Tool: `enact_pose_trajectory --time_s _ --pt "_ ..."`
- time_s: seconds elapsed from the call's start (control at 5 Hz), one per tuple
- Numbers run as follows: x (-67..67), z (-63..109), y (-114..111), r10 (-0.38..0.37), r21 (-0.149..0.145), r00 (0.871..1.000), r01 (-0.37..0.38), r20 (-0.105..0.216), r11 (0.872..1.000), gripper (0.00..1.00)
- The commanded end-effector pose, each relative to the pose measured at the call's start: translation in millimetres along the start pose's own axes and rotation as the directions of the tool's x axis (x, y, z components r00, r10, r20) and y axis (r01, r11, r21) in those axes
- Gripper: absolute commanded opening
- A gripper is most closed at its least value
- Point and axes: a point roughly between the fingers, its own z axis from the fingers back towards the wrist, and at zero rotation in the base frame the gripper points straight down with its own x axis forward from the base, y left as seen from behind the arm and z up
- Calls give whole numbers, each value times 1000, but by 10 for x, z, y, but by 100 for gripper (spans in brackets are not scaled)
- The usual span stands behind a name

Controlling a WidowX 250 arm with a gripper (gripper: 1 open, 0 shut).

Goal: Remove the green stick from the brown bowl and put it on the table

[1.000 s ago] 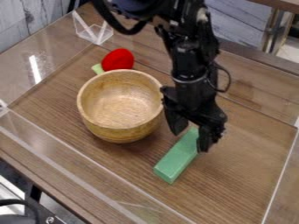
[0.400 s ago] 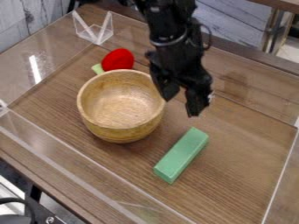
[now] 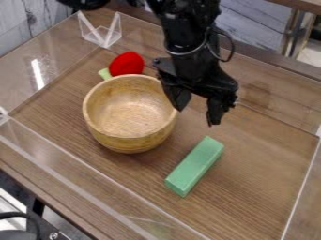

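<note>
The green stick [image 3: 196,166] lies flat on the table [image 3: 264,150], in front and to the right of the brown bowl [image 3: 128,112]. Nothing lies inside the bowl, whose grain shows. My gripper [image 3: 197,104] hangs above the table just right of the bowl's rim, well above and behind the stick. Its black fingers [image 3: 216,109] stand apart and hold nothing.
A red round object with a small green piece [image 3: 124,65] sits behind the bowl. Clear plastic edging [image 3: 100,30] runs along the table's sides, with a folded clear piece at the back left. The arm reaches down from the top of the view.
The gripper has lifted off the green stick and moved up and back toward the bowl's right side. The stick stays where it lay on the table.
</note>
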Motion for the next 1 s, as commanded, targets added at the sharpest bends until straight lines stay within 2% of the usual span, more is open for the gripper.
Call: enact_pose_trajectory --time_s 0.0,0.4,0.8 --pt "40 136 -17 17 5 999 -17 49 1000 100" --pt "-13 164 123 121 31 990 -124 67 992 100" --pt "57 120 34 101 14 994 -101 47 995 100"
